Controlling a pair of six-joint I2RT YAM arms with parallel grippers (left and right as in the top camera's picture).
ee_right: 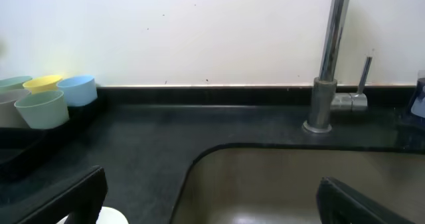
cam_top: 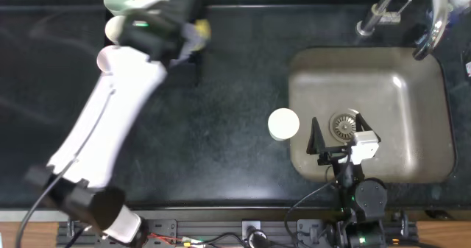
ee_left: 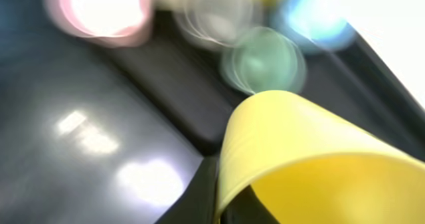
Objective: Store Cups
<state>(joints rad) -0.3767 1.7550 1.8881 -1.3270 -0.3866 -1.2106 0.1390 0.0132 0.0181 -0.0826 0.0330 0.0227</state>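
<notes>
Dark speckled counter (cam_top: 221, 108) runs along a pale wall, with a black tray (ee_left: 174, 94) at its far left end. In the tray stands a group of upright cups: a pink cup (ee_left: 99, 11), a grey cup (ee_left: 212, 14), a green cup (ee_left: 262, 61) and a blue cup (ee_left: 312, 18). From the right wrist view a second yellow one (ee_right: 43, 84) sits just behind the green cup and beside the blue one. None of them shows anything inside.

The left arm reaches up the counter to this tray. The left gripper (cam_top: 193, 38) is over the tray's right part and appears clamped on a yellow cup (ee_left: 299, 164). That cup lies tilted, close to its wrist camera, with its rim toward the lens. It hangs near the green cup, lifted clear of the tray.

Near the middle of the counter a white cup (cam_top: 283, 124) stands alone. It is just beside the left rim of the sink (cam_top: 412, 160) and well apart from the tray.

The right gripper (cam_top: 342, 139) is well above the sink's left side, close to the white cup, with its jaws spread wide and nothing between them. The sink basin shows a drain (cam_top: 344, 124) in its floor and no dishes. A faucet (ee_right: 329, 64) rises behind it at the back of the counter, with a small lever (ee_right: 362, 84) at its side.
</notes>
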